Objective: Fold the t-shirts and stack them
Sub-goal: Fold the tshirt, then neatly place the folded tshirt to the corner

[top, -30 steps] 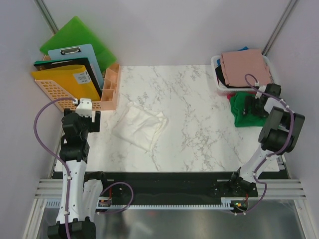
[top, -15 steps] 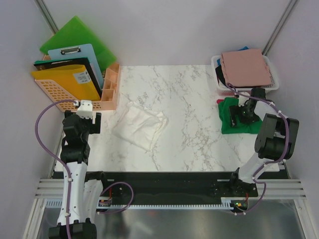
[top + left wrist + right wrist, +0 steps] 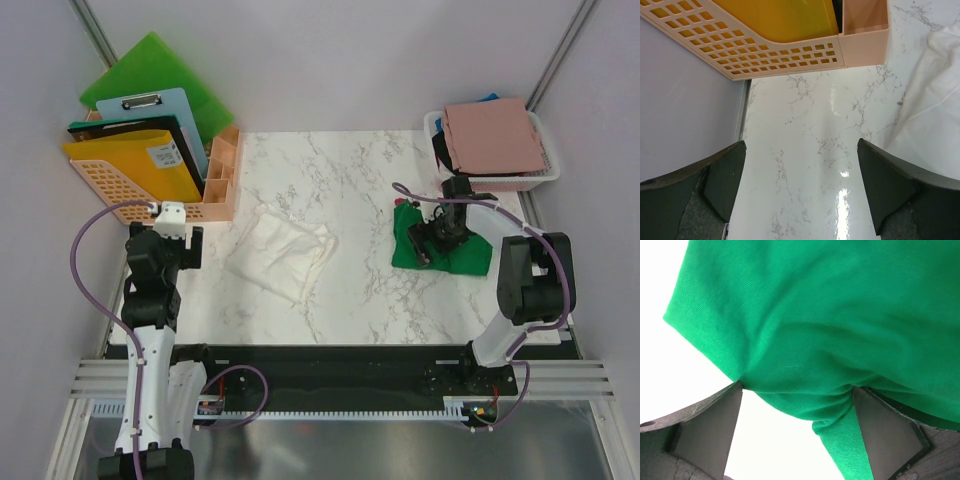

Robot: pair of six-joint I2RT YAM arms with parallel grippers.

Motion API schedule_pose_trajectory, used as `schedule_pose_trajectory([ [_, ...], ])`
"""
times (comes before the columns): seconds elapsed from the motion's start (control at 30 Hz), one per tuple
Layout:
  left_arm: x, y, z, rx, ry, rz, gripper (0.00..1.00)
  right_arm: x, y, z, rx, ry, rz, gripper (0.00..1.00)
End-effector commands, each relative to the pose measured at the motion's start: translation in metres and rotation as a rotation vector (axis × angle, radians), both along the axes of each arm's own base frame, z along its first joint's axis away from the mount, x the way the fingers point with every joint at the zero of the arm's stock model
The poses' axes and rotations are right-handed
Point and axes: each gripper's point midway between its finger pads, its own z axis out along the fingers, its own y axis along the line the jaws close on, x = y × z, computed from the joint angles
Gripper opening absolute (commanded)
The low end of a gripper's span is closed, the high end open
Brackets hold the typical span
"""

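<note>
2 arms [image 3: 150, 290]: white links, black joints | purple cables [image 3: 85, 235] | dark-grey fingers [image 3: 715, 180]

Likely lab: enclosed robot table [image 3: 380, 180]

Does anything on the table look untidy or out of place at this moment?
Yes. The cream-white t-shirt lies crumpled and askew left of centre, and the green t-shirt is bunched under the right claw, not flat.

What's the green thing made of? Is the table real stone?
The green t-shirt looks like soft matte knit cloth: fine weave, bunched folds. The table looks like polished marble, with grey veins and glare, but could be imitation.
</note>
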Motion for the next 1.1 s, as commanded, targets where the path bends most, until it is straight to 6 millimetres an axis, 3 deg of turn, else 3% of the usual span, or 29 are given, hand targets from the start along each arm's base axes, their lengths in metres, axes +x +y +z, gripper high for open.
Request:
schedule_pose_trajectory([
  [0.0, 0.001, 0.001, 0.003, 0.030, -0.015, -0.011, 1.00, -0.023, 0.032, -0.009, 0.074, 0.082, 0.063, 0.98],
  [0.17, 0.001, 0.001, 0.001, 0.031, -0.006, -0.014, 1.00, -0.023, 0.044, -0.011, 0.090, 0.081, 0.073, 0.98],
  [0.3, 0.001, 0.000, -0.001, 0.027, -0.004, -0.019, 1.00, -0.024, 0.056, 0.000, 0.111, 0.055, 0.104, 0.98],
  [0.63, 0.000, 0.002, 0.000, 0.035, -0.009, -0.010, 1.00, -0.032, 0.118, -0.004, 0.178, 0.112, 0.214, 0.98],
  [0.77, -0.001, 0.002, 0.000, 0.036, -0.007, -0.009, 1.00, -0.028, 0.121, 0.000, 0.155, 0.077, 0.213, 0.98],
  [0.87, 0.000, 0.002, -0.001, 0.036, -0.005, -0.014, 1.00, -0.028, 0.119, 0.015, 0.154, 0.034, 0.219, 0.98],
  [1.07, 0.001, 0.000, -0.003, 0.028, -0.002, -0.025, 1.00, -0.015, 0.107, 0.070, 0.105, -0.133, 0.209, 0.98],
])
